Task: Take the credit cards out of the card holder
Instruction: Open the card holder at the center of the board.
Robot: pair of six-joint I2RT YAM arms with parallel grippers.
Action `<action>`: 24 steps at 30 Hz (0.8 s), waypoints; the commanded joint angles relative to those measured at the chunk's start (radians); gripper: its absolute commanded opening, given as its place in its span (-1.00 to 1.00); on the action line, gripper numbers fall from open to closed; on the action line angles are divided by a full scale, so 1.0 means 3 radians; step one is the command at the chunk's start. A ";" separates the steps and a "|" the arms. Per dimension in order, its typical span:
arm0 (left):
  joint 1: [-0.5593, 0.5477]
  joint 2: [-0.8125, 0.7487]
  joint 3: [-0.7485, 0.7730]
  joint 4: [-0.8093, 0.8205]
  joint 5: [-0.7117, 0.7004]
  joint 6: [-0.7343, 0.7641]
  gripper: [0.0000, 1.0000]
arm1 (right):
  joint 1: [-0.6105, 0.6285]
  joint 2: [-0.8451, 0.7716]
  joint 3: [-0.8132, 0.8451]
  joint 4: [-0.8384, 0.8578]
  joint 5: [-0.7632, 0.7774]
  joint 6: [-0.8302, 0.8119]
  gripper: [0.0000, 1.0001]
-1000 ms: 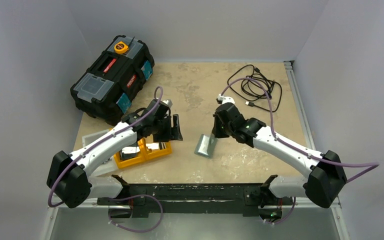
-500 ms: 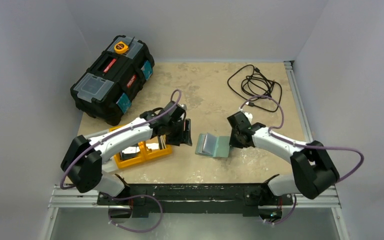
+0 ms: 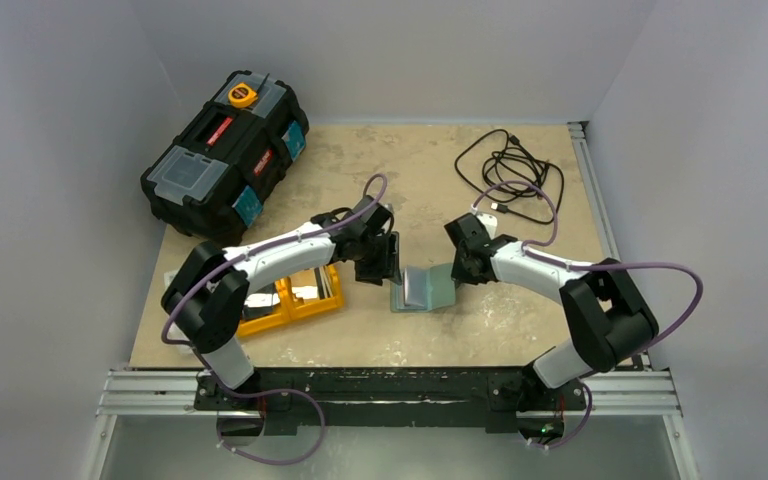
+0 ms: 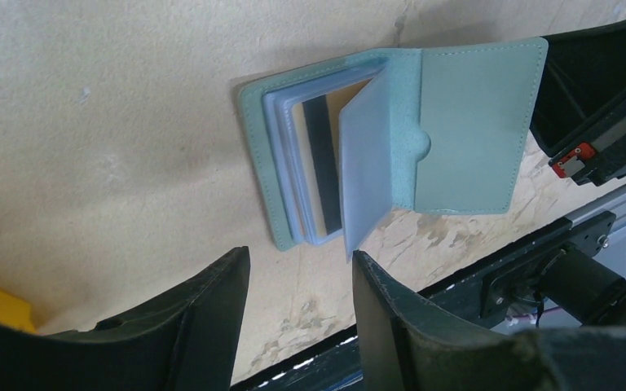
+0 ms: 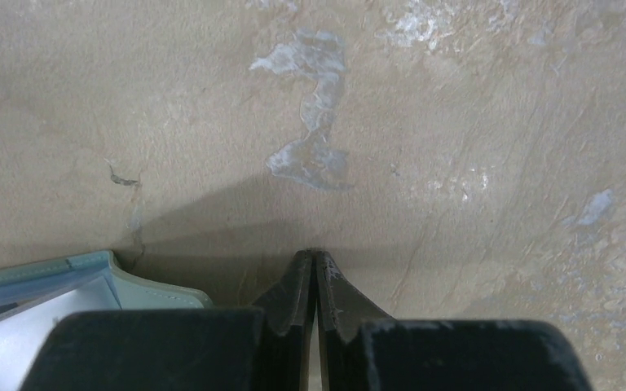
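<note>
Card holder [image 4: 473, 122] just beyond left gripper [image 4: 299, 261]

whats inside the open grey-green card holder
Inside the flat grey-green folding card holder, pale blue sleeves hold one tan card with a dark stripe. A raised pale blue leaf covers part of it; any cards stacked beneath are hidden.

Mottled beige tabletop [image 3: 380, 160], worn pale in patches. Carries a black toolbox [image 3: 222, 155] at the far left corner, a loose coil of black cable [image 3: 510, 170] at the far right, an orange tray [image 3: 312, 305] near the left edge. Holds the card holder [image 3: 438, 292] mid-table, open flat, one pale blue leaf standing up.
</note>
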 commanded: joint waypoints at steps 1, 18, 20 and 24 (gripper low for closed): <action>-0.0034 0.0118 0.0164 0.0250 0.0195 -0.0037 -0.03 | -0.0019 0.0207 -0.0051 0.0148 0.0056 -0.0008 -1.00; -0.0098 0.0443 0.0187 0.0729 0.0574 -0.0269 -0.29 | -0.0012 0.0152 -0.0094 0.0135 0.0029 -0.0019 -1.00; -0.0101 0.0461 0.0187 0.0730 0.0575 -0.0277 -0.35 | -0.0014 0.0128 -0.0094 0.0115 0.0065 -0.0023 -1.00; -0.0099 0.0428 0.0131 0.0717 0.0550 -0.0279 -0.60 | -0.0015 0.0081 -0.0074 0.0111 0.0087 -0.0061 -1.00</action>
